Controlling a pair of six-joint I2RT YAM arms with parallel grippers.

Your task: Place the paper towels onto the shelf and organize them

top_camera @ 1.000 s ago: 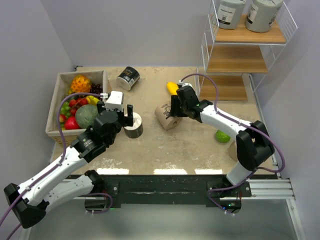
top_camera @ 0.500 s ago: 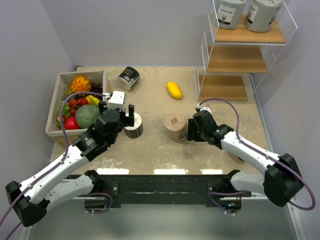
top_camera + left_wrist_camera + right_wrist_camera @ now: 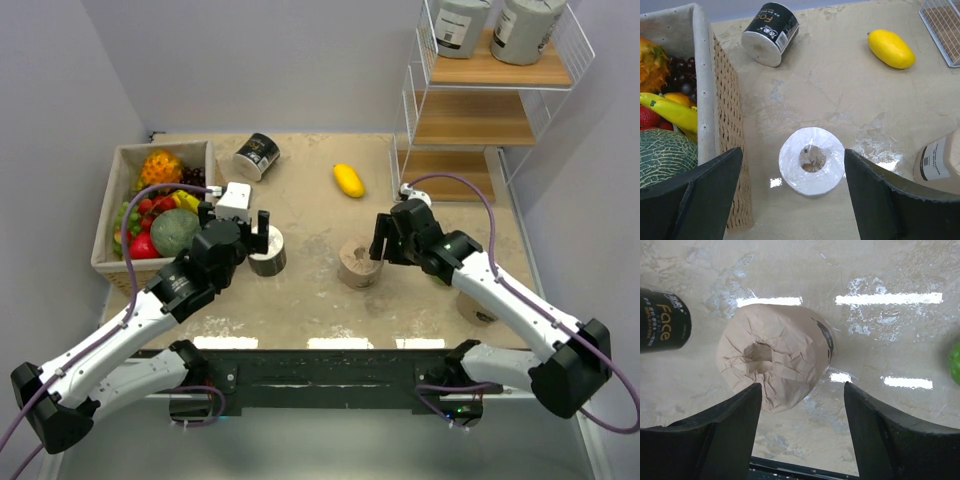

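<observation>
right gripper (image 3: pixel 801 388) hangs jaws apart over the tan roll (image 3: pixel 775 360), upright on the table (image 3: pixel 880 340), well short of the shelf (image 3: pixel 450 175). left gripper (image 3: pixel 793 152) gapes over the second roll (image 3: pixel 811 160). a shallow pinch could let that crinkly wrap slip.

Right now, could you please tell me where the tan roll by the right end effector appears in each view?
Top external: tan roll, near the middle.
Left wrist: tan roll, right edge, cut off.
Right wrist: tan roll, middle, slightly left.
Shared landmark: black roll lying left of it.
</observation>
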